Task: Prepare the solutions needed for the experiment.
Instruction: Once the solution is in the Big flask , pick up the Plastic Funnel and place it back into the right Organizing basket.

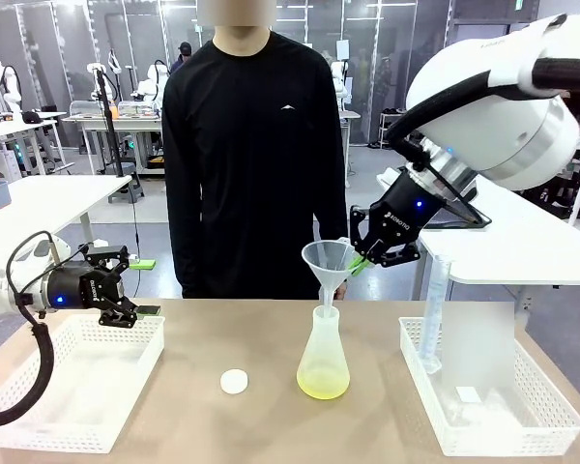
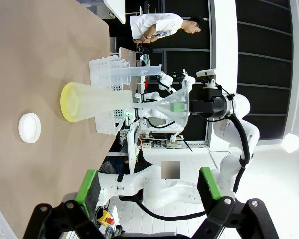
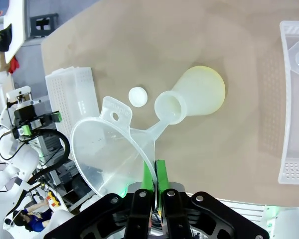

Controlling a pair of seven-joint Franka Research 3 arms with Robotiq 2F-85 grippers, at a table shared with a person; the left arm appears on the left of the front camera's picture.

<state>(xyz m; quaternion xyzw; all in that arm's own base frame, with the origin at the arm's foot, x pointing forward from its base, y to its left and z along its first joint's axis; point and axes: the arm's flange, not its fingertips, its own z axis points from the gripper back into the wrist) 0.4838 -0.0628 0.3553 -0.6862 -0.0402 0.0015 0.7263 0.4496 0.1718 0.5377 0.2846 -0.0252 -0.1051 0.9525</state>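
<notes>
Above flask [image 1: 324, 350]: funnel [image 1: 331, 263] pinched by R hand [image 1: 360, 259]; yellow liquid [image 1: 323, 388] at flask bottom. L hand [image 1: 143, 287], left of flask, released.

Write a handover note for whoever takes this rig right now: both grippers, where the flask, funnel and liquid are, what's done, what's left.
Right gripper: fingers shut on the rim of the funnel, holding its spout at the mouth of the flask.
Left gripper: open, holding nothing, over the left basket.
Flask stands mid-table with a little yellow-green liquid in its bottom. A white cap lies beside it.
Graduated cylinder stands in the right basket.
Done: liquid is in the flask.
Left, probably: lift the funnel away, cap the flask.
</notes>
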